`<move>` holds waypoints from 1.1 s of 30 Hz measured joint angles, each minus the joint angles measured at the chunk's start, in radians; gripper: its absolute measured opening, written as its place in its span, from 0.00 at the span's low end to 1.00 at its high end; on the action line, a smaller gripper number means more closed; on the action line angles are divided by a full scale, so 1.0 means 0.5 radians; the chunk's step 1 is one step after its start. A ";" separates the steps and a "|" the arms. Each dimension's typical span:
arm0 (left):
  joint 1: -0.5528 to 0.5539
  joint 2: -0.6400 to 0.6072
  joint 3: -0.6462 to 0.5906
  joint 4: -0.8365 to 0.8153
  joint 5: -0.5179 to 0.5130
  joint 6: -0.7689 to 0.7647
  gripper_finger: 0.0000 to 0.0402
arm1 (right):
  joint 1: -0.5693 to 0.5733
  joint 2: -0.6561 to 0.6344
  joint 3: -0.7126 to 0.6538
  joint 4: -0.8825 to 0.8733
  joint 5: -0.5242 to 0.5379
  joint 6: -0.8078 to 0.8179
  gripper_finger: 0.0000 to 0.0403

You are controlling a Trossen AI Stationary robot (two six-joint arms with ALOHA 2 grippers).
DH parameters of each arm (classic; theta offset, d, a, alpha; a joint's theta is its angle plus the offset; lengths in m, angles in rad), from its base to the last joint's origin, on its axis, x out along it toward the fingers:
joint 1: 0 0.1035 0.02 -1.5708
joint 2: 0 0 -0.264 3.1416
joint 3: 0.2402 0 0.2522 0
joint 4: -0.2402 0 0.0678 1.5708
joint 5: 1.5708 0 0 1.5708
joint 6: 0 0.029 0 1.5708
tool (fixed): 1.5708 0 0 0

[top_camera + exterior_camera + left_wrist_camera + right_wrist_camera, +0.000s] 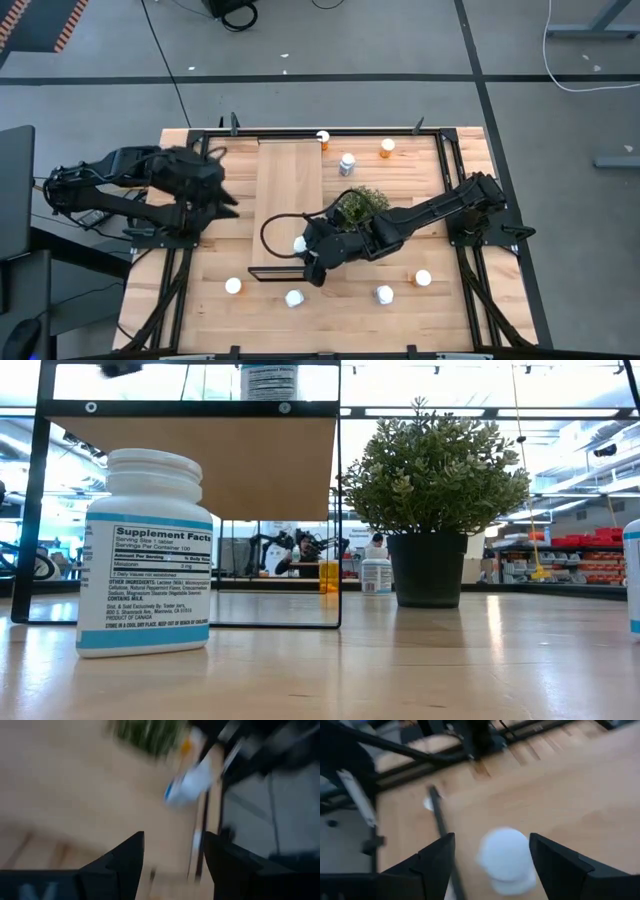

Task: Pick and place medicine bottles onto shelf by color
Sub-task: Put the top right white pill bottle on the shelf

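White-capped white medicine bottle (506, 856) between spread right end effector (308, 262) fingers, on light-wood shelf (288, 180) front edge | left end effector (222, 190) parted, empty, worktop's (340, 312) left side

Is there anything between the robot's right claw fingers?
Yes. In the right wrist view a white bottle cap sits between the right gripper's open fingers. The high view shows this bottle on the shelf.

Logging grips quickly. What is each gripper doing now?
Left gripper: open, empty, over the table's left side.
Right gripper: open around a white-capped bottle on the shelf.
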State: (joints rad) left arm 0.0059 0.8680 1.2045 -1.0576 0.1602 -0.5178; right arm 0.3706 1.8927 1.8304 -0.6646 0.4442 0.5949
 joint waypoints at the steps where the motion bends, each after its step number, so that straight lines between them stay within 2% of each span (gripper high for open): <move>1: 0.000 0.000 0.000 -0.110 0.029 -0.012 0.51 | 0.007 0.000 0.041 -0.014 -0.008 -0.019 0.66; 6: 0.000 0.005 0.000 -0.372 0.077 -0.054 0.48 | 0.025 -0.001 0.317 -0.279 0.023 -0.143 0.68; 11: -0.020 0.005 0.000 -0.379 0.089 -0.127 0.47 | 0.023 -0.001 0.592 -0.636 0.104 -0.188 0.68; 16: -0.161 0.006 -0.035 -0.336 0.093 -0.138 0.50 | 0.032 -0.001 0.833 -0.871 0.145 -0.086 0.68; 18: -0.204 0.003 -0.035 -0.109 0.073 -0.160 0.51 | 0.056 -0.001 0.913 -0.953 0.146 -0.025 0.68; 21: -0.279 0.003 -0.035 0.536 -0.075 -0.178 0.52 | 0.101 -0.001 1.002 -1.046 0.144 -0.013 0.68; 24: -0.407 0.069 -0.027 1.022 -0.275 0.105 0.51 | 0.145 -0.012 1.053 -1.107 0.161 -0.015 0.68; 27: -0.547 0.188 -0.031 1.070 -0.481 0.458 0.51 | 0.182 -0.042 1.050 -1.155 0.195 -0.015 0.68; 29: -0.619 0.294 -0.037 1.065 -0.582 0.536 0.52 | 0.214 -0.056 1.052 -1.225 0.218 -0.016 0.68; 33: -0.706 0.504 -0.037 1.152 -0.612 0.577 0.58 | 0.265 -0.069 1.052 -1.344 0.236 0.031 0.68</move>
State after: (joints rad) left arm -0.3471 1.1201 1.1862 -0.4818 -0.1459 -0.2291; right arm 0.5033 1.8580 2.3562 -1.3368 0.5621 0.6105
